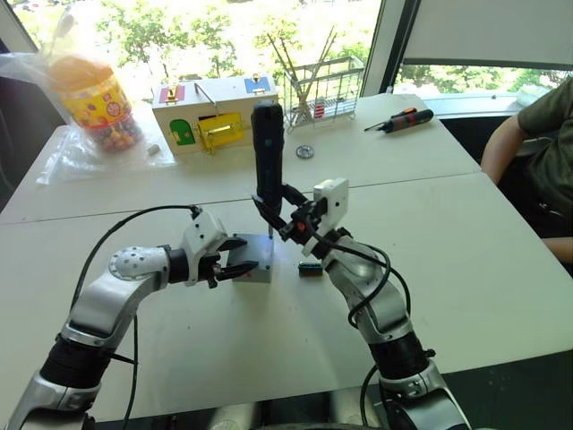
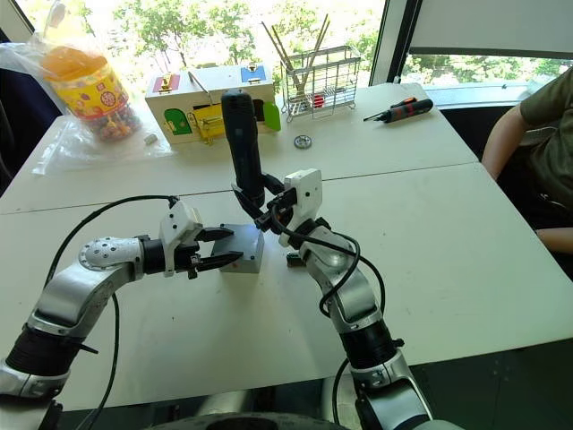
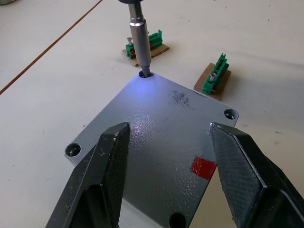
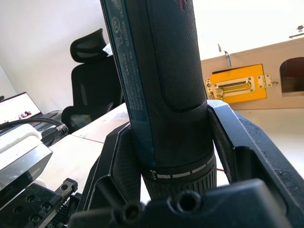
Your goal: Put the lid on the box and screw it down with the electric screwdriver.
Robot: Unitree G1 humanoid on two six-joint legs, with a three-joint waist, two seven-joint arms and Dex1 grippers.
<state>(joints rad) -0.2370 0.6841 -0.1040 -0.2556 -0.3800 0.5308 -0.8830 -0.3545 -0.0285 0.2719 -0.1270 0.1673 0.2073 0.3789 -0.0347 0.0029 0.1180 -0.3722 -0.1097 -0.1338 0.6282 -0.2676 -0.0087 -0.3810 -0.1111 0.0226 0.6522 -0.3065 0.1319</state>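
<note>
The small grey box (image 1: 260, 267) sits mid-table with the grey lid (image 3: 166, 123) lying flat on top of it. The lid has corner screw holes and a red mark (image 3: 203, 167). My right gripper (image 1: 282, 217) is shut on the black electric screwdriver (image 1: 267, 152) and holds it upright. Its metal bit (image 3: 141, 42) stands in the lid's far corner hole, where a bluish light falls. My left gripper (image 3: 168, 130) is open. Its two black fingers (image 3: 109, 156) are spread just over the near part of the lid.
Two green terminal blocks (image 3: 216, 76) lie just to the right of the box. Along the far table edge stand a wooden house box (image 1: 210, 112), a candy jar (image 1: 94, 98), a wire rack (image 1: 322, 90) and a hand screwdriver (image 1: 403, 119). A person's arm (image 1: 537, 152) is at the right.
</note>
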